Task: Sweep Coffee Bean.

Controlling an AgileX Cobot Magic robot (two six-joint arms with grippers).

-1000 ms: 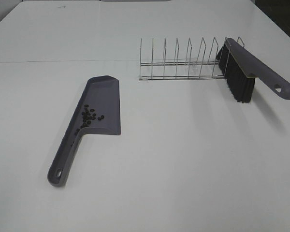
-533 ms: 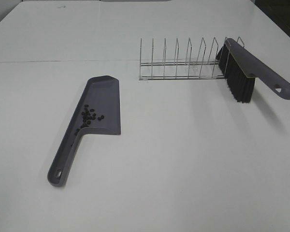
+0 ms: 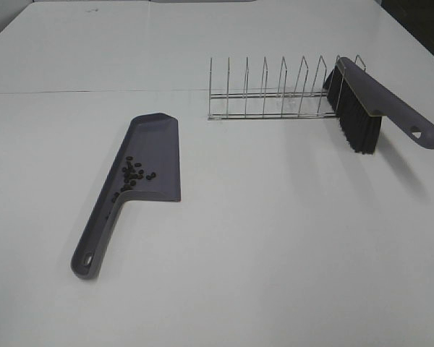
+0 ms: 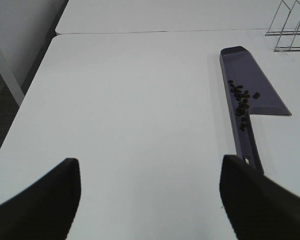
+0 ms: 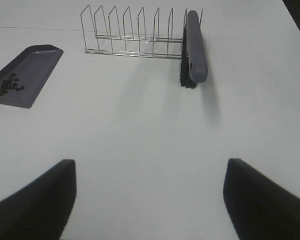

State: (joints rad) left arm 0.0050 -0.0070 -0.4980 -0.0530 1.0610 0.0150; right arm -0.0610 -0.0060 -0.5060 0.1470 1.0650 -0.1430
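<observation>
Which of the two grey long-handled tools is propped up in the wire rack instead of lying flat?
The brush, at the wire rack's right end, black bristles hanging down. The dustpan lies flat on the table, holding the coffee beans.

Both gripper (image 4: 150,200) fingertips beyond frame edge

The white table (image 3: 275,231) carries three items. A grey dustpan (image 3: 148,155) lies flat on the left side, its handle pointing toward the near edge. A wire rack (image 3: 271,97) stands farther back, to the right of the dustpan and apart from it. A brush (image 3: 369,105) with black bristles leans in the rack's right end, its bristle tips toward the tabletop and its grey handle projecting right.
</observation>
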